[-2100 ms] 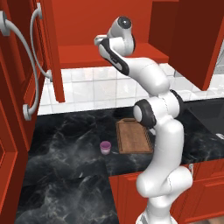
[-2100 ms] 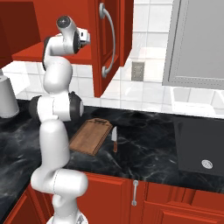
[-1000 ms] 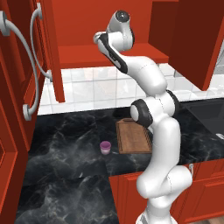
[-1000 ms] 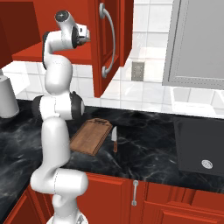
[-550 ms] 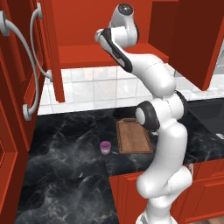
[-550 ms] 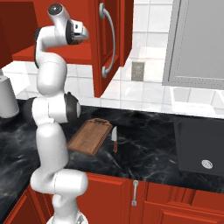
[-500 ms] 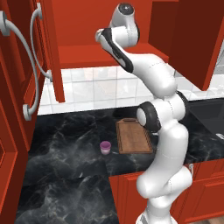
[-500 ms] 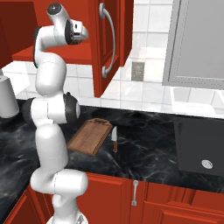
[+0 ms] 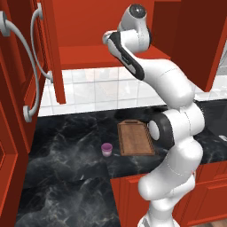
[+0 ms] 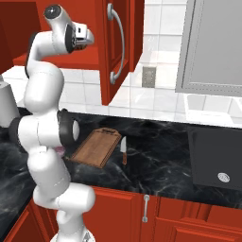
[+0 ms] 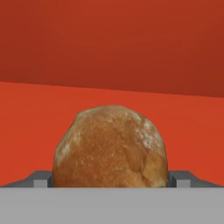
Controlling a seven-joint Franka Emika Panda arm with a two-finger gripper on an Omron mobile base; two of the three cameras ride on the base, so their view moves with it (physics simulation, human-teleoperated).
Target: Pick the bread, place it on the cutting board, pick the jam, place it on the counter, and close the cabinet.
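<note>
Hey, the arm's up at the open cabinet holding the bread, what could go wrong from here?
1. In the hand view the bread is held between the closed fingers of the gripper; being round, it may squeeze out as the arm carries it.
2. The cabinet doors stand open beside the arm, so withdrawing may clip one.
3. The jam already stands on the counter beside the cutting board, so lowering the bread could knock it.

One bread roll [image 11: 110,146] — round and golden-brown. One purple jam jar [image 9: 106,149] on the black counter [image 9: 66,186]. One wooden cutting board [image 9: 135,138]. One knife [image 10: 123,150] just beside the board. Two open red cabinet doors [image 9: 44,48] — with curved silver handles. One wall outlet [image 10: 149,77]. One grey canister [image 10: 7,104].
</note>
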